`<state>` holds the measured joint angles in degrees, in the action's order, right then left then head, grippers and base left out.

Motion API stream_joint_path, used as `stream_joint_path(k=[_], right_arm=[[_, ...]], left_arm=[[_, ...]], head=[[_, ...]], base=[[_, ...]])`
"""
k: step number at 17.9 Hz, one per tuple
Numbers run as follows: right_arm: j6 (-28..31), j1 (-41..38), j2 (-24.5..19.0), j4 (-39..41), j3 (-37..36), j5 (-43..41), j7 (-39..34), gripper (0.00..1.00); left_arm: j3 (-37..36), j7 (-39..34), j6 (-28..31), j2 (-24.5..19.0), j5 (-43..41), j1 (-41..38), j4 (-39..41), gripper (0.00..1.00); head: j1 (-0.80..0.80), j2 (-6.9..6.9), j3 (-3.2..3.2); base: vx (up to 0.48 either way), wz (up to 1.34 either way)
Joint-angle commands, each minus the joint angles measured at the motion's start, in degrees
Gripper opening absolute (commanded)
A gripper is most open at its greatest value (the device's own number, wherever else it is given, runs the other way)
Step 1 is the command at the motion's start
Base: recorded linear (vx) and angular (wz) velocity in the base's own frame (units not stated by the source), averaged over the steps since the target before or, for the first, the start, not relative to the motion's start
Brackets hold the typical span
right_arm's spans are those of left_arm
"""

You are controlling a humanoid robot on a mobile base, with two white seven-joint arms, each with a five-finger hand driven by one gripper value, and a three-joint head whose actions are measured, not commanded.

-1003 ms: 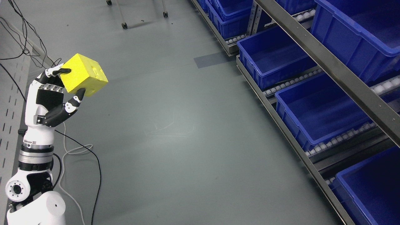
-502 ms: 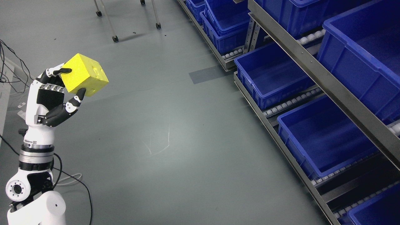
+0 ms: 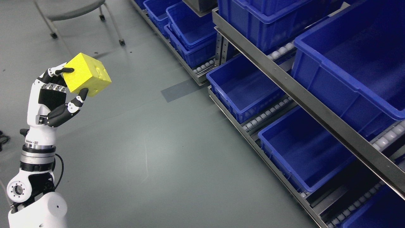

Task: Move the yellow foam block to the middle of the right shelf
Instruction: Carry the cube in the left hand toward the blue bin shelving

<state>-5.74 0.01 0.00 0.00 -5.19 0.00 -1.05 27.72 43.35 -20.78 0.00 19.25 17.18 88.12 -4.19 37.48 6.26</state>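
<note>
**Block in hand, shelf not yet reached**

I have the yellow foam cube with small round dimples [image 3: 87, 74] pinched in the white-and-black left hand [image 3: 52, 96], whose fingers [image 3: 77, 100] are curled onto its near faces, with one fingertip on the top edge and the thumb under the lower corner. The cube is held up over the grey floor [image 3: 164, 152], well apart from the metal roller shelf rack [image 3: 303, 95] on the right. I judge this to be the carry step: grasp done, placement not begun. The right arm is out of sight. Next I need to bring the hand across to the rack's middle level, where the open blue plastic bin [image 3: 243, 91] sits, and keep the pinch firm, since soft foam could twist loose.
</note>
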Motion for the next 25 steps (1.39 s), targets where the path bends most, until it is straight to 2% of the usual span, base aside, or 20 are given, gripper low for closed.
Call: stream_joint_path(k=[1, 25], right_arm=[[0.2, 0.2, 1.0, 1.0, 0.0, -0.1, 0.0, 1.0], [0.2, 0.2, 1.0, 1.0, 0.0, -0.1, 0.0, 1.0]], left_arm=[[-0.9, 0.0, 0.0, -1.0, 0.0, 0.2, 0.0, 0.14], [-1.5, 0.0, 0.3, -1.0, 0.0, 1.8, 0.5, 0.14]], head=[[0.0, 0.0, 0.0], [0.0, 0.0, 0.0]], base=[[0.178, -0.53], [0.102, -0.62]])
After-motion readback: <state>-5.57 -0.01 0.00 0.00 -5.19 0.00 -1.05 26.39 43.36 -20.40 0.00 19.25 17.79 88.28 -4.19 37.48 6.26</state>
